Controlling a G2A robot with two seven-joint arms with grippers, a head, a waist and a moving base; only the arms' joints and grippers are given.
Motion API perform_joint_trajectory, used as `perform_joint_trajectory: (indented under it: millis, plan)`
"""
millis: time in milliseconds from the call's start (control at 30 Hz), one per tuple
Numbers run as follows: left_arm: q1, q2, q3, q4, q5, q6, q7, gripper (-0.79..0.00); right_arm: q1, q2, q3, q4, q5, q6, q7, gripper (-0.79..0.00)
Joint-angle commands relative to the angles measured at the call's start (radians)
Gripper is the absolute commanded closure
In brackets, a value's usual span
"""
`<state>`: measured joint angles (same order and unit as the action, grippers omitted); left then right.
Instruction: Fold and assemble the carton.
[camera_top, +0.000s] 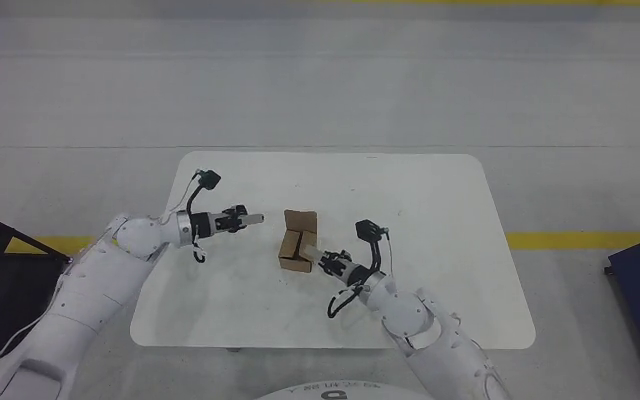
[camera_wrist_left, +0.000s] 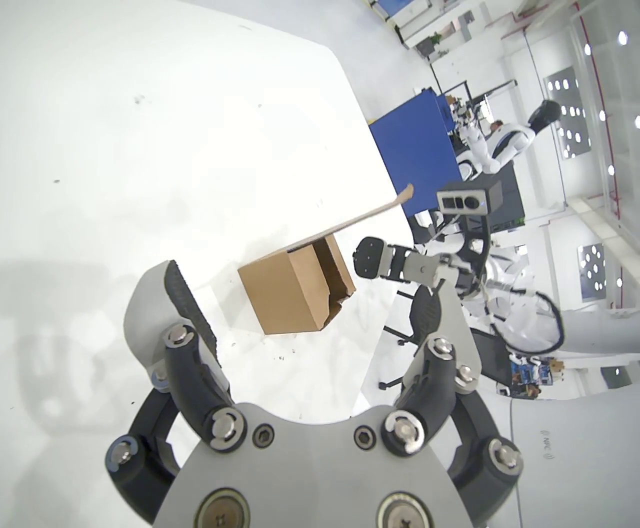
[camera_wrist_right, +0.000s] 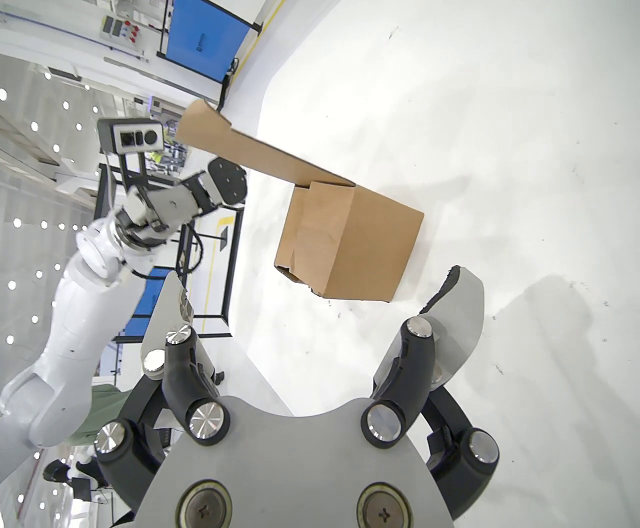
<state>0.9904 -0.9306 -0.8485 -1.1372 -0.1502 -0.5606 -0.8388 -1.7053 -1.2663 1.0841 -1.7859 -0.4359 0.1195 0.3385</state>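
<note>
A small brown carton (camera_top: 297, 243) stands near the middle of the white table, one long flap (camera_wrist_right: 240, 145) raised and one side open. My left gripper (camera_top: 255, 217) hovers a short way off on one side, open, with the carton (camera_wrist_left: 295, 295) ahead of its fingers (camera_wrist_left: 187, 305). On the opposite side my right gripper (camera_top: 312, 255) is close to the carton (camera_wrist_right: 350, 240), also open and holding nothing. Beyond the box, each wrist view shows the other arm's gripper: the right one (camera_wrist_left: 370, 257) and the left one (camera_wrist_right: 227, 180).
The rounded white table (camera_top: 420, 200) has bare surface all around the carton. A yellow floor line (camera_top: 570, 240) runs past the table's sides. A blue panel (camera_wrist_left: 415, 150) stands beyond the table edge.
</note>
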Motion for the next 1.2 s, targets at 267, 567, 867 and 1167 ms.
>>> perform_joint_trajectory:
  millis: [267, 567, 867, 1167]
  plan:
    - [-0.254, -0.116, 0.156, 0.105, -0.034, 0.230, -0.080, -0.785, 0.051, -0.014, -0.112, 0.033, -0.142, 0.113, -0.027, -0.588]
    - [-0.404, -0.251, 0.306, 0.260, -0.030, 0.323, -0.096, -0.785, 0.069, -0.014, -0.191, 0.049, -0.332, 0.189, 0.015, -0.508]
    - [-0.422, -0.328, 0.345, 0.436, -0.110, 0.190, -0.194, -0.785, 0.070, -0.016, -0.195, 0.057, -0.400, 0.304, 0.043, -0.376]
    - [-0.390, -0.337, 0.316, 0.534, -0.198, 0.015, -0.357, -0.785, 0.054, -0.025, -0.106, 0.031, -0.219, 0.317, -0.057, -0.323]
